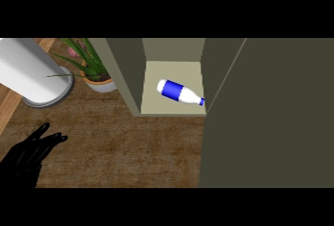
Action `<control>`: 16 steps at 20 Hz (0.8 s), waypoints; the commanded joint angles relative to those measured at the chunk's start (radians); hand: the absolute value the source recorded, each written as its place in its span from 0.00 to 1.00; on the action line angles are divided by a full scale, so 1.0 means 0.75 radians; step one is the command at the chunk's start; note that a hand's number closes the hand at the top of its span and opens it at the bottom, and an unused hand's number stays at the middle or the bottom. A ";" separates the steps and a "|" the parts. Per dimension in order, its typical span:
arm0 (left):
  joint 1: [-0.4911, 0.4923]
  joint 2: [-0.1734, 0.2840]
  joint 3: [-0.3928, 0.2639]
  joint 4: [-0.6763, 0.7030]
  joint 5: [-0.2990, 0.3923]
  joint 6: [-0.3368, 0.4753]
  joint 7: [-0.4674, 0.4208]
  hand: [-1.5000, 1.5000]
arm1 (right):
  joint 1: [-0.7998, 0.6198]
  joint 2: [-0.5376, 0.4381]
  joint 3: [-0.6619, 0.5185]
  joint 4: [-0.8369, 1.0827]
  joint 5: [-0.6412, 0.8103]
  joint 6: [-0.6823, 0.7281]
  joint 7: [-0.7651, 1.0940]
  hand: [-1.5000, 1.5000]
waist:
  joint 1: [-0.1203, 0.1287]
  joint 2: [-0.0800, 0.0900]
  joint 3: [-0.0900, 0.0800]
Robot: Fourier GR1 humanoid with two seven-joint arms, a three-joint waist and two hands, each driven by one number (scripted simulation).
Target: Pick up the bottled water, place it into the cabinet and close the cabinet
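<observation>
The bottled water [179, 92], white with a blue label and a blue cap, lies on its side on the pale floor of the open cabinet [173, 107], cap pointing to the lower right. The cabinet's dark olive door [267, 114] fills the right side of the head view and stands wide open. My left hand [31, 152] rests at the lower left over the wooden counter, fingers straight and pointing up, touching nothing. My right hand does not show anywhere.
A tall white cylinder [32, 73] on a grey base stands at the upper left. Beside it, a potted plant [94, 70] with long green leaves sits close to the cabinet's left wall [124, 75]. Brown wooden counter [124, 150] stretches across the lower middle.
</observation>
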 commanded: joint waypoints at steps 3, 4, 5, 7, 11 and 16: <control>0.094 0.091 0.125 -0.023 0.095 -0.088 -0.003 0.00 | -0.059 -0.042 0.089 -0.390 0.214 -0.067 0.143 1.00 | 0.025 -0.012 -0.008; 0.112 0.100 0.148 -0.027 0.128 -0.109 0.000 0.00 | -0.074 -0.047 0.113 -0.388 0.213 -0.079 0.159 1.00 | 0.029 -0.009 -0.007; 0.119 0.111 0.140 -0.040 0.119 -0.117 0.005 0.00 | -0.129 -0.042 0.152 -0.363 0.239 -0.090 0.175 1.00 | 0.048 -0.008 -0.008; 0.123 0.119 0.169 -0.041 0.148 -0.143 -0.003 0.00 | -0.172 -0.059 0.202 -0.365 0.255 -0.095 0.209 1.00 | 0.035 -0.011 -0.011; 0.179 0.170 0.229 -0.045 0.207 -0.195 0.015 0.00 | -0.302 -0.086 0.280 -0.333 0.278 -0.119 0.275 1.00 | 0.062 -0.016 -0.014; 0.206 0.186 0.268 -0.037 0.241 -0.221 0.018 0.00 | -0.455 -0.084 0.409 -0.299 0.308 -0.184 0.382 1.00 | 0.047 -0.019 -0.018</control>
